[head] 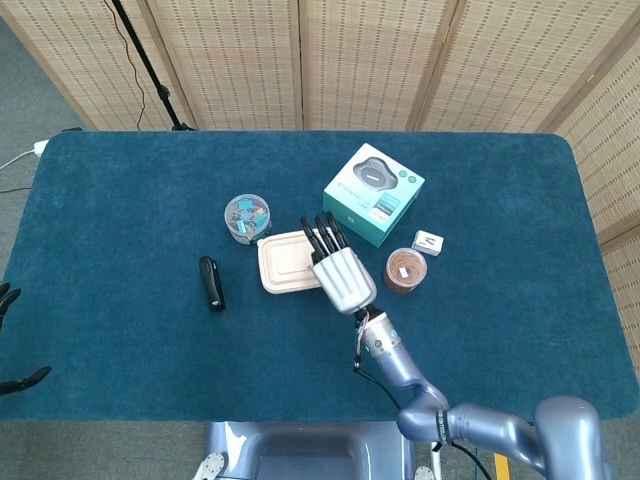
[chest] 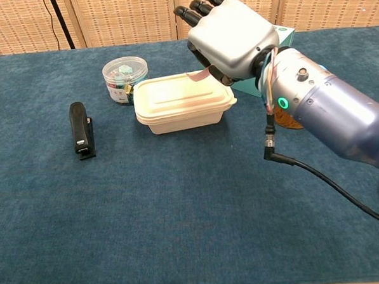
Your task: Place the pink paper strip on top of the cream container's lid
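The cream container sits lid-on at mid-table. My right hand hovers palm-down over its right end. It holds the pink paper strip, of which a short end shows under the palm just above the lid's right part. In the head view the hand hides the strip. Only dark fingertips of my left hand show at the far left edge, off the table, spread apart with nothing between them.
A teal box stands behind the hand. A jar of rubber bands and a small white box lie to the right. A clear jar of clips and a black stapler lie left of the container.
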Controlling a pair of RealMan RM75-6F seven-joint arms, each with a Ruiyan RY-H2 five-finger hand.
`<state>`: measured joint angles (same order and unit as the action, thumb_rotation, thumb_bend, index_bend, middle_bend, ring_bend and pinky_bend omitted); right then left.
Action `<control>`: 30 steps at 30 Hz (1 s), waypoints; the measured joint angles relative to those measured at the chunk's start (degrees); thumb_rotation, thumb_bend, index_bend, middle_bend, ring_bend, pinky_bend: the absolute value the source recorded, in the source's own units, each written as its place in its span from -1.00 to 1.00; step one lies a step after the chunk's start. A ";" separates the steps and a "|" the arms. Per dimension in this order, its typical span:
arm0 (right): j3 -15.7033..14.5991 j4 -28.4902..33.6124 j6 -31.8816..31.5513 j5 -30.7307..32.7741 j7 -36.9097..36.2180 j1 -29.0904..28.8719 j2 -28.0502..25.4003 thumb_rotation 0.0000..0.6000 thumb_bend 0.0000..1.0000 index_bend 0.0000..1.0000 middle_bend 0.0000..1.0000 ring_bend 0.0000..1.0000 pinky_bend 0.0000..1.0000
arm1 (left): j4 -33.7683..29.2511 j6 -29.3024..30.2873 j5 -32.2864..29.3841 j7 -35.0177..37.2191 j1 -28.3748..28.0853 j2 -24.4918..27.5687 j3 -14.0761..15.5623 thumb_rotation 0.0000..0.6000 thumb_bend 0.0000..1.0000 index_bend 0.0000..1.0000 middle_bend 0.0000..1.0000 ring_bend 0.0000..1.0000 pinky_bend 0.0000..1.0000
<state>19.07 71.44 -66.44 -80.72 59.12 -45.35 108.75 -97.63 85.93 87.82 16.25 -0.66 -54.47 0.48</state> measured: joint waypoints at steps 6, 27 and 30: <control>1.83 -5.86 -0.37 2.82 2.71 -2.86 4.54 1.00 0.06 0.17 -1.00 -1.00 -1.00 | 0.05 -0.56 -0.34 0.90 -0.23 0.36 -0.04 1.00 -1.00 -1.00 -1.00 -1.00 -1.00; 2.18 -24.44 -1.78 4.26 4.38 -11.25 16.28 1.00 0.07 0.18 -1.00 -1.00 -1.00 | 0.89 -1.76 -1.75 5.26 -0.54 1.62 -0.44 1.00 -1.00 -1.00 -1.00 -1.00 -1.00; 2.20 -26.33 -1.99 4.45 3.72 -11.82 17.36 1.00 0.07 0.18 -1.00 -1.00 -1.00 | 1.07 -1.79 -1.61 5.72 -0.51 1.68 -0.36 1.00 -1.00 -1.00 -1.00 -1.00 -1.00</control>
<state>21.27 45.11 -68.43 -76.27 62.84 -57.17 126.11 -96.56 84.14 86.22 21.98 -1.18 -52.79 0.12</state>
